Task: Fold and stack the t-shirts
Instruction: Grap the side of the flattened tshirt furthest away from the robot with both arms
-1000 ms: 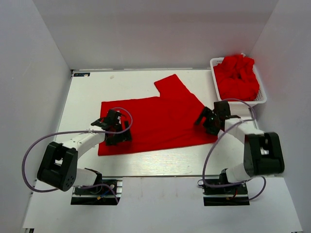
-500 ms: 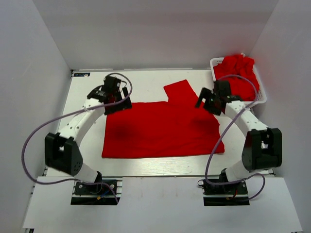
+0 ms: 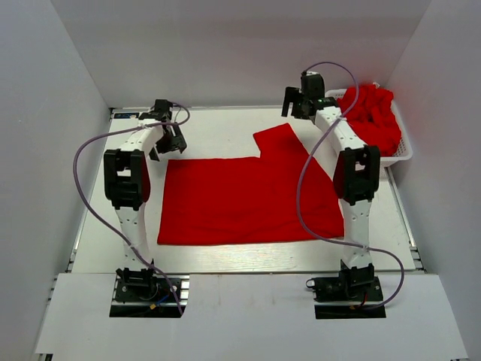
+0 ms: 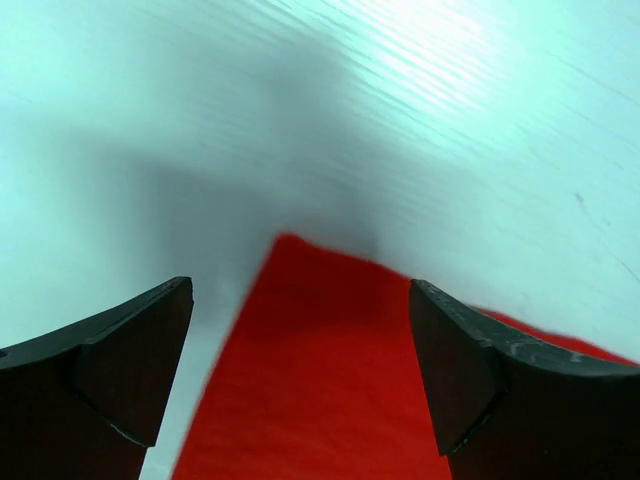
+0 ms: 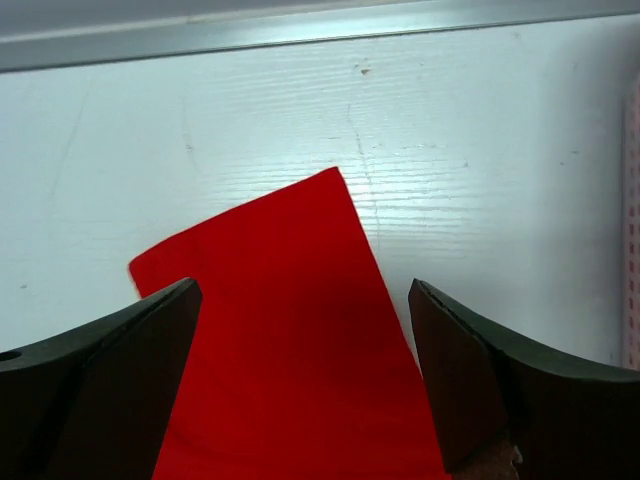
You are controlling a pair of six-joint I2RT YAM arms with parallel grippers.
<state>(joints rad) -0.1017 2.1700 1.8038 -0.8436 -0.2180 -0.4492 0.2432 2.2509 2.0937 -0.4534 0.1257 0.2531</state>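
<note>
One red t-shirt (image 3: 248, 199) lies flat on the white table, folded to a rectangle with one sleeve (image 3: 279, 141) sticking out at the far right. My left gripper (image 3: 167, 141) is open and empty above the shirt's far left corner (image 4: 300, 300). My right gripper (image 3: 301, 104) is open and empty, raised above the sleeve (image 5: 280, 300) near the back edge. More red t-shirts (image 3: 370, 116) are heaped in the white basket (image 3: 404, 154) at the far right.
White walls enclose the table on the left, back and right. A metal rail (image 5: 300, 30) runs along the table's back edge. The basket's rim (image 5: 632, 220) shows at the right edge of the right wrist view.
Both arms have swung from the shirt's near half to the far side. Both grippers are now above the far corners.
</note>
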